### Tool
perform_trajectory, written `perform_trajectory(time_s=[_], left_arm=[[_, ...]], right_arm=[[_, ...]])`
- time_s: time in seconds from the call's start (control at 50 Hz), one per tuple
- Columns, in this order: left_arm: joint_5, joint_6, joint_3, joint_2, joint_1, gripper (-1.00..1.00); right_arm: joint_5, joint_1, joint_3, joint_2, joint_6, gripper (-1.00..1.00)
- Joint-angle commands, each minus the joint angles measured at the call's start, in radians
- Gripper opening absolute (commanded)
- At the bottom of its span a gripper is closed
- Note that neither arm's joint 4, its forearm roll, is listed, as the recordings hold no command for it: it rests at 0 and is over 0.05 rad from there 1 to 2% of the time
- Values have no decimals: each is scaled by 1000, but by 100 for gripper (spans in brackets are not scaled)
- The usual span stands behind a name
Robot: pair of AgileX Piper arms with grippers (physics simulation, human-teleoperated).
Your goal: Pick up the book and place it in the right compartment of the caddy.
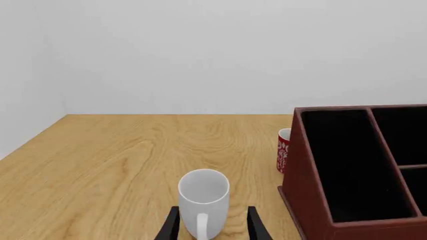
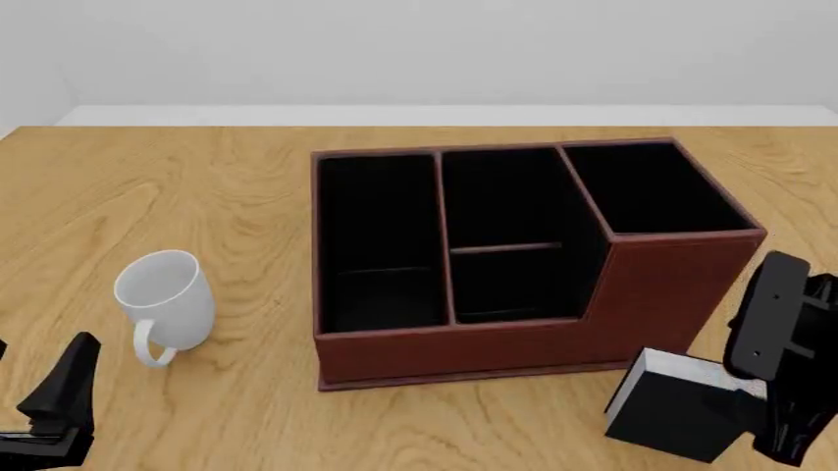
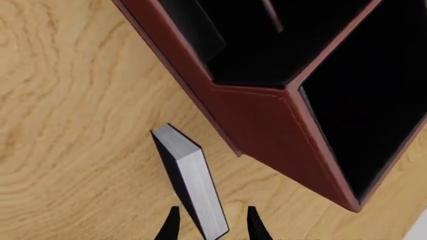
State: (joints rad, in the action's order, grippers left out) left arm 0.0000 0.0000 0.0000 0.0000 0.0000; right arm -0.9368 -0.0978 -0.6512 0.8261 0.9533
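Observation:
The book [image 2: 670, 404] is black with white page edges and stands on edge on the table, tilted, just in front of the caddy's [image 2: 524, 343] right end. My right gripper [image 2: 757, 400] is at the book; in the right wrist view the book [image 3: 193, 190] lies between the fingertips of the right gripper [image 3: 212, 227], with gaps on both sides, so it is open. The right compartment [image 2: 649, 186], tall and black-lined, is empty. My left gripper [image 1: 212, 229] hangs open at the front left [image 2: 53, 407], holding nothing.
A white mug [image 2: 164, 304] stands left of the caddy, just ahead of the left fingertips, handle toward me. A red patterned cup [image 1: 283, 150] sits behind the caddy's far left corner. The caddy's long narrow section [image 2: 380, 235] and middle section [image 2: 511, 226] hold nothing.

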Motion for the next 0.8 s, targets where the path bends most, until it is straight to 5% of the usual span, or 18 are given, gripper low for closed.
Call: perform_trajectory(time_s=[0.02, 0.8], left_arm=[[0, 0, 0, 0, 0, 100], [0, 0, 0, 0, 0, 100]], right_arm=[[-16, 2, 27, 2, -6, 100], [89, 8, 89, 105, -53, 100]])
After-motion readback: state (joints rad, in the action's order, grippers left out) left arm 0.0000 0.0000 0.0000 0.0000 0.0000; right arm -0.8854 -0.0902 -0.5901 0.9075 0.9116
